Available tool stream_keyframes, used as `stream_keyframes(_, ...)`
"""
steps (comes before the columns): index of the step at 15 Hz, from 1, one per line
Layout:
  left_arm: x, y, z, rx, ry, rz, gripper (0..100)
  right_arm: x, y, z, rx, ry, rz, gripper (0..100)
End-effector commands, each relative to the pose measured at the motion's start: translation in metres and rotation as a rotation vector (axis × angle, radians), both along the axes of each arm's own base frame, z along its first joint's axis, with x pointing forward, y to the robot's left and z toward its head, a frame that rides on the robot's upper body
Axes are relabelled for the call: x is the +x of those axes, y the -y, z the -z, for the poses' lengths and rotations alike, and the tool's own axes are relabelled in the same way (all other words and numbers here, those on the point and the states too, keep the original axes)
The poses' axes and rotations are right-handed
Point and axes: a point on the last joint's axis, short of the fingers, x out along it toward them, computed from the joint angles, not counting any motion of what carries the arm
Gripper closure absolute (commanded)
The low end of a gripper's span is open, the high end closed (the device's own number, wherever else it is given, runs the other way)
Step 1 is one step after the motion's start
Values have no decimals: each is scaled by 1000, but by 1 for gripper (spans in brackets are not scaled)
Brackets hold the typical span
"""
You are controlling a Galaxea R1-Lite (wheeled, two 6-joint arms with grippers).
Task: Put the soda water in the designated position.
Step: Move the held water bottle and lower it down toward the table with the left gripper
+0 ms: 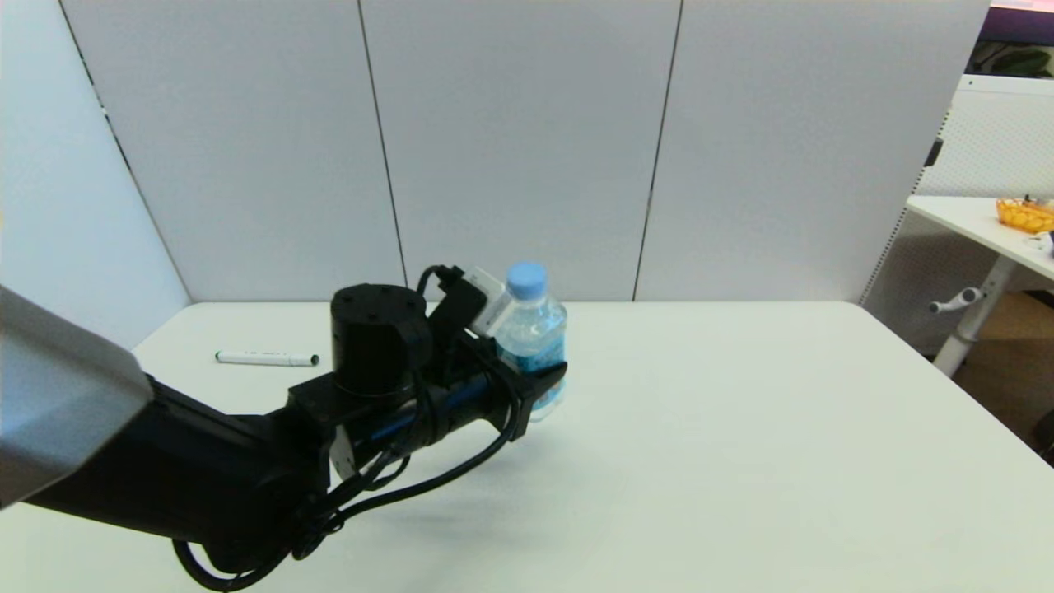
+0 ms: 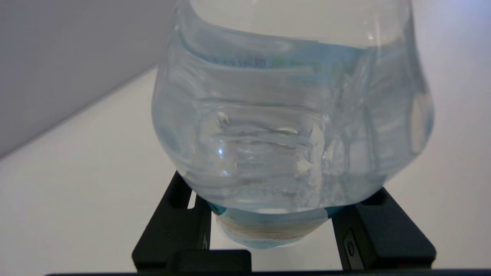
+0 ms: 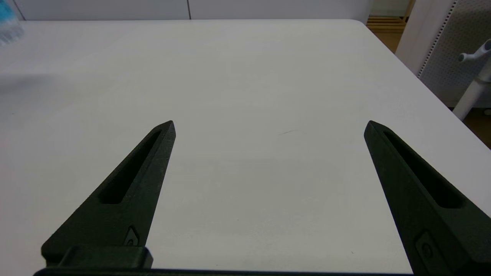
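The soda water (image 1: 533,333) is a small clear bottle with a light-blue cap and a blue label, upright near the middle of the white table (image 1: 741,428). My left gripper (image 1: 545,387) reaches in from the left and is shut on the bottle's lower body. In the left wrist view the soda water (image 2: 291,126) fills the picture, with the black fingers (image 2: 172,226) pressed on either side of its label and my left gripper (image 2: 274,230) closed around it. I cannot tell whether its base touches the table. My right gripper (image 3: 268,126) hovers open over bare tabletop, out of the head view.
A thin white marker pen (image 1: 266,358) lies at the far left of the table. Grey partition panels stand behind the table. A second desk with an orange bowl (image 1: 1023,214) stands past the table's right edge. The bottle's edge (image 3: 7,23) shows in the right wrist view.
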Motion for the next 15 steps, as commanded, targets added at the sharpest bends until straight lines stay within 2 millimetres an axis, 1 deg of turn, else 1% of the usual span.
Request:
stream_keyframes(1,-6,-52,-62,-101,138,-209,100,0,0,0,-3,-1,0,0)
stream_keyframes(2,-4,-68,-68,-97,148,-260,100,0,0,0,0,-1,0,0)
stream_keyframes(3,0,-91,-76,-93,161,-333,100,0,0,0,0,-1,0,0)
stream_keyframes(4,4,-106,-80,-91,169,-390,100,0,0,0,0,-1,0,0)
stream_keyframes(7,23,-149,-94,-90,212,-553,100,0,0,0,0,-1,0,0)
stream_keyframes(9,32,-177,-95,-63,188,-651,100,0,0,0,0,-1,0,0)
stream_keyframes(10,38,-188,-92,-47,165,-691,100,0,0,0,-3,-1,0,0)
stream_keyframes(11,46,-194,-88,-34,143,-714,100,0,0,0,0,-1,0,0)
stream_keyframes(14,88,-204,-71,-14,104,-750,100,0,0,0,0,-1,0,0)
stream_keyframes(15,106,-207,-64,-10,90,-762,100,0,0,0,0,-1,0,0)
